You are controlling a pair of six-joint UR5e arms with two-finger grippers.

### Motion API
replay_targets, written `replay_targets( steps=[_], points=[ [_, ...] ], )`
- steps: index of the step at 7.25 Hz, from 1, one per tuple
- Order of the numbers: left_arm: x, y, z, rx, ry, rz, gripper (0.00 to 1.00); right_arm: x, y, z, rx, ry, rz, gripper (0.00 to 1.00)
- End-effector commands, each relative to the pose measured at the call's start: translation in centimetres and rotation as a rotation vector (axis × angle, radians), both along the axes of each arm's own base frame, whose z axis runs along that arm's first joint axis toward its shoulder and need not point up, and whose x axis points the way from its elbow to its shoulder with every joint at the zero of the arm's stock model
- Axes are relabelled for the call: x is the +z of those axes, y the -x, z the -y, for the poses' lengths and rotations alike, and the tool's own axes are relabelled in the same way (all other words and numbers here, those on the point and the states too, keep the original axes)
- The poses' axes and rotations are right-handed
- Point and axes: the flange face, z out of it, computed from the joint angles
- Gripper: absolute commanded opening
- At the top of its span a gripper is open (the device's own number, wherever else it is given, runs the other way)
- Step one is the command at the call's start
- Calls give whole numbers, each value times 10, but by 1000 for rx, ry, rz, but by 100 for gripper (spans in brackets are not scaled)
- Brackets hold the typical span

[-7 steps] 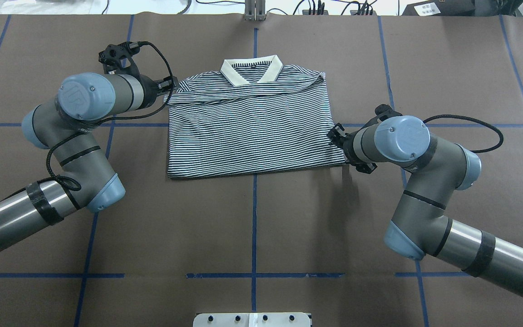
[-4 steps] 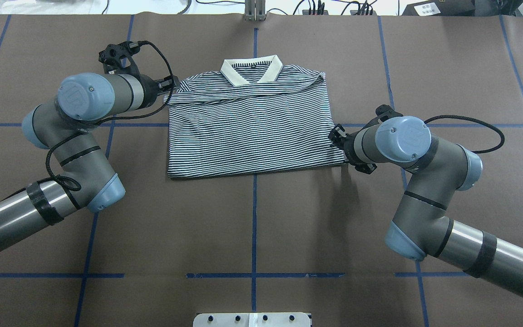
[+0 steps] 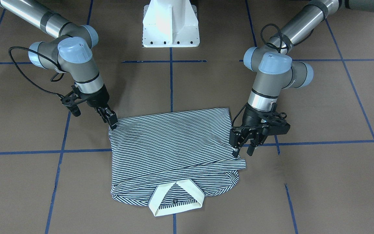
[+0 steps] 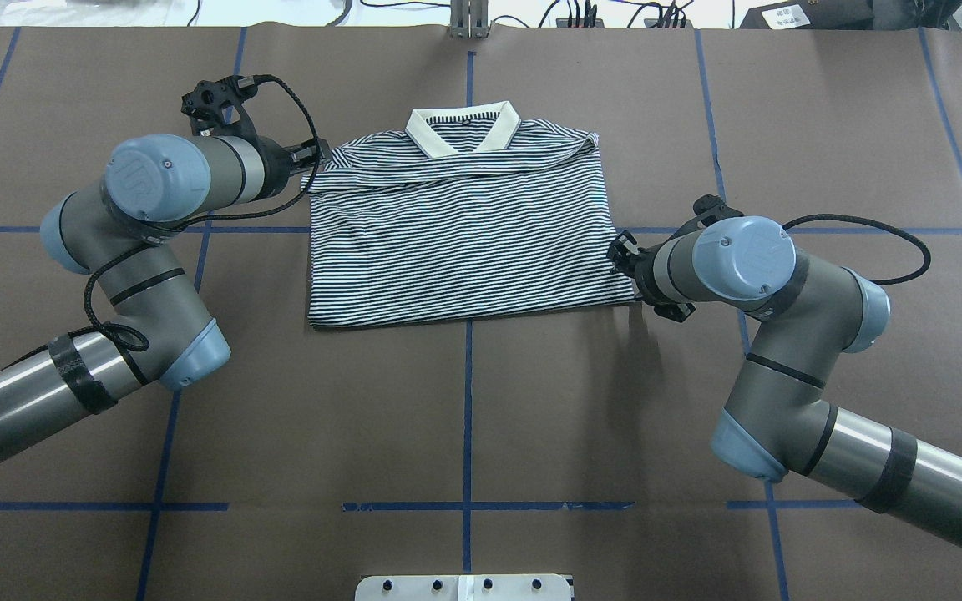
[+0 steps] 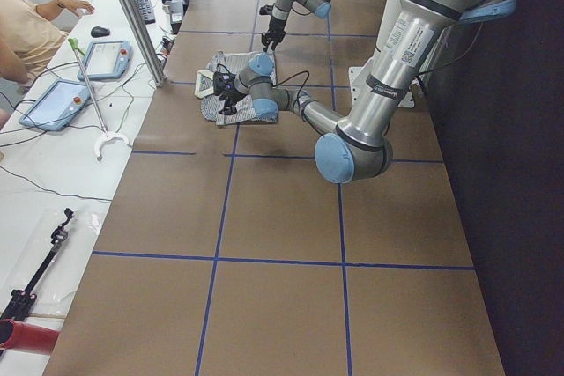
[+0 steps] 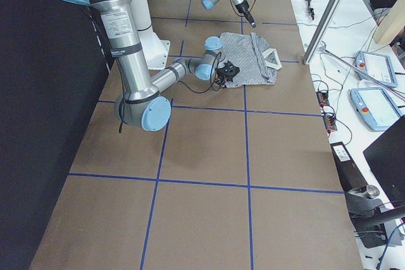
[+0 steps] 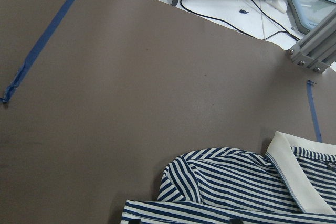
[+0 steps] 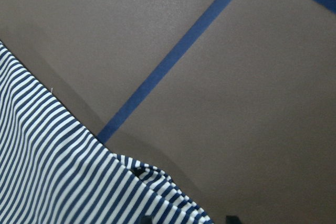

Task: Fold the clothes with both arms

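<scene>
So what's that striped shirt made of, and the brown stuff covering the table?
The striped shirt looks like matte knit cotton or a blend: it drapes and wrinkles at its folds. Its cream collar looks thicker, holding its shape. The table covering looks like matte kraft paper, its thin edge lying wavy in the left wrist view; blue tape marks it.

Robot lab w/ taped table (image 4: 531, 417), teach pendants (image 6: 378, 69)

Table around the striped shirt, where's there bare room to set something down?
Widest bare patch: the table between the shirt's hem and the white base. The far corners, either side of the shirt, are bare too. Crowded at the shirt's two sides, where the left hand and right hand sit at its edges.
</scene>
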Motion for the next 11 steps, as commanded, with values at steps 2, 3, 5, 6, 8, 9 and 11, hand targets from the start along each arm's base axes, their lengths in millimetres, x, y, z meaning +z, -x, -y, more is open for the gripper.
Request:
replay_targets(
  steps=[2, 3, 5, 6, 8, 9, 11],
  points=[
    [0, -1, 0, 0, 1, -1, 64, 5, 0, -2, -3, 4, -6, 65],
    [0, -1, 0, 0, 2, -2, 64, 4, 0, -3, -4, 5, -6, 66],
    [0, 0, 0, -2, 2, -2, 64, 5, 3, -4, -6, 15, -21, 62],
    [0, -1, 0, 0, 3, -1, 64, 5, 3, -5, -5, 16, -21, 38],
    [0, 0, 0, -2, 3, -1, 64, -1, 4, -5, -5, 14, -10, 0],
    [-2, 1, 0, -2, 0, -5, 64, -7, 1, -6, -5, 8, 0, 0],
    [-3, 1, 0, -2, -1, -6, 64, -14, -1, -8, -5, 6, 6, 0]
  ],
)
